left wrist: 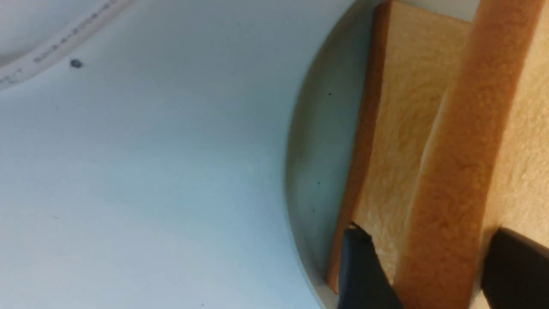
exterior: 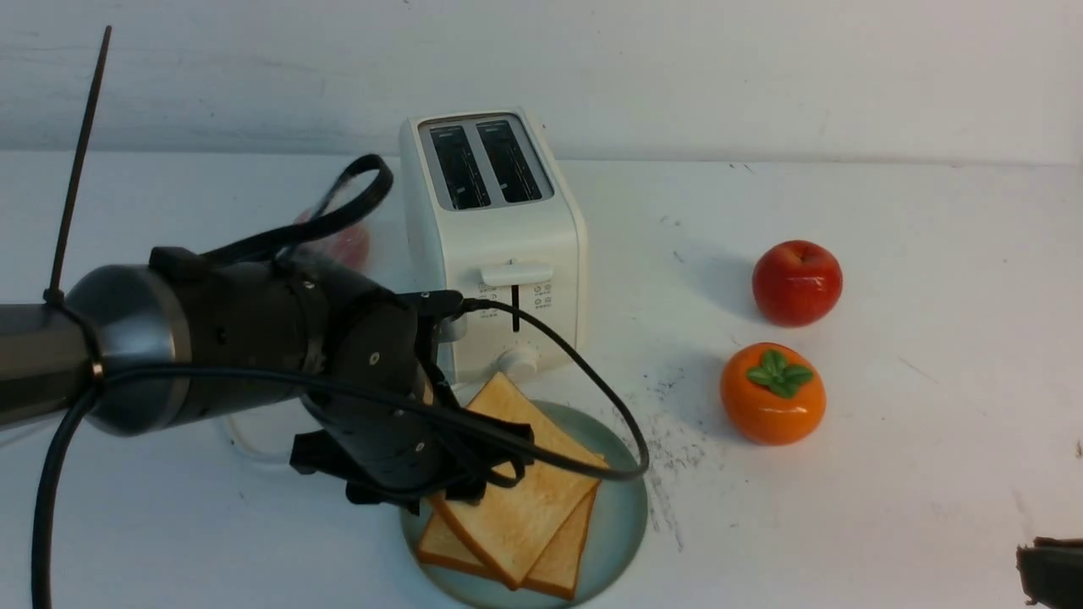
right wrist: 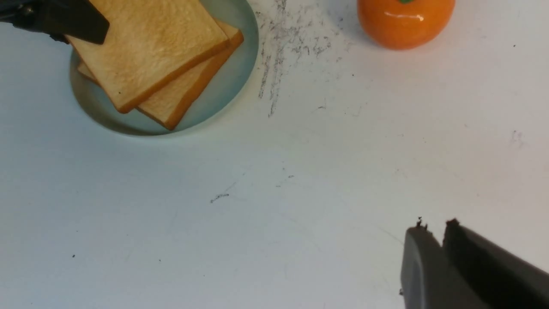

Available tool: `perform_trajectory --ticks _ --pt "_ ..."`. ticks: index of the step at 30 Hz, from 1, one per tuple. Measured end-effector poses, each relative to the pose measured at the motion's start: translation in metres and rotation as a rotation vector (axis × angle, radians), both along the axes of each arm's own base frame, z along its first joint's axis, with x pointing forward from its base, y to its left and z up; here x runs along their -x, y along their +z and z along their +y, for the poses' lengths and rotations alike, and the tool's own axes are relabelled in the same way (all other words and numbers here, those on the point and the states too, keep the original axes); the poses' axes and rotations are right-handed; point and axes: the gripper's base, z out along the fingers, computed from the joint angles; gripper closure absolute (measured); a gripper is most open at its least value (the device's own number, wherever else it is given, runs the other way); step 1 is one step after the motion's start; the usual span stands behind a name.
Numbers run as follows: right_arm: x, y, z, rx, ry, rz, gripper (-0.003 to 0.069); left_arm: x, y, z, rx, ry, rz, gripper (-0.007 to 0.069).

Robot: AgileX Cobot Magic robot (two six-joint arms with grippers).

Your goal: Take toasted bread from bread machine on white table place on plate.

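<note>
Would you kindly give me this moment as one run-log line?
toaster: slots empty | plate: two toast slices stacked | left claw: straddling top slice edge | right claw: shut, idle
</note>
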Motion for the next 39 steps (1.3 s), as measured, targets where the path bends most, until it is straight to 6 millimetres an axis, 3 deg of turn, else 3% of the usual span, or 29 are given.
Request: perform_trajectory --ticks 8,15,21,30,33,37,38,39 --pt "0.0 0.0 0.0 -0.001 0.0 0.001 0.058 0.0 0.0 0.001 -0.006 0.001 -0.001 0.0249" --pt "0.0 0.0 0.0 -0.001 0.0 0.001 0.0575 -0.002 0.003 0.001 -0.018 -0.006 -0.011 0.0176" --pt "0.0 0.0 0.0 -0.001 0.0 0.001 0.0573 -0.002 0.005 0.002 -0.051 -0.015 0.002 0.0068" --pt "0.0 0.0 0.0 -0.001 0.0 0.001 0.0573 0.0 0.012 0.011 -0.18 -0.032 0.063 0.0045" --pt "0.0 0.0 0.0 0.001 0.0 0.002 0.0573 -0.004 0.027 0.009 -0.192 -0.021 0.068 0.0067" --pt "0.004 0.0 -0.002 0.008 0.0 0.014 0.0573 -0.011 0.053 0.006 -0.202 -0.032 0.055 0.0191" --pt "0.004 0.0 -0.002 0.009 0.0 0.015 0.0573 -0.012 0.055 0.006 -0.202 -0.031 0.054 0.0191" --pt "0.009 -0.001 -0.005 0.017 -0.001 0.029 0.0573 -0.014 0.067 0.004 -0.203 -0.05 0.038 0.0289"
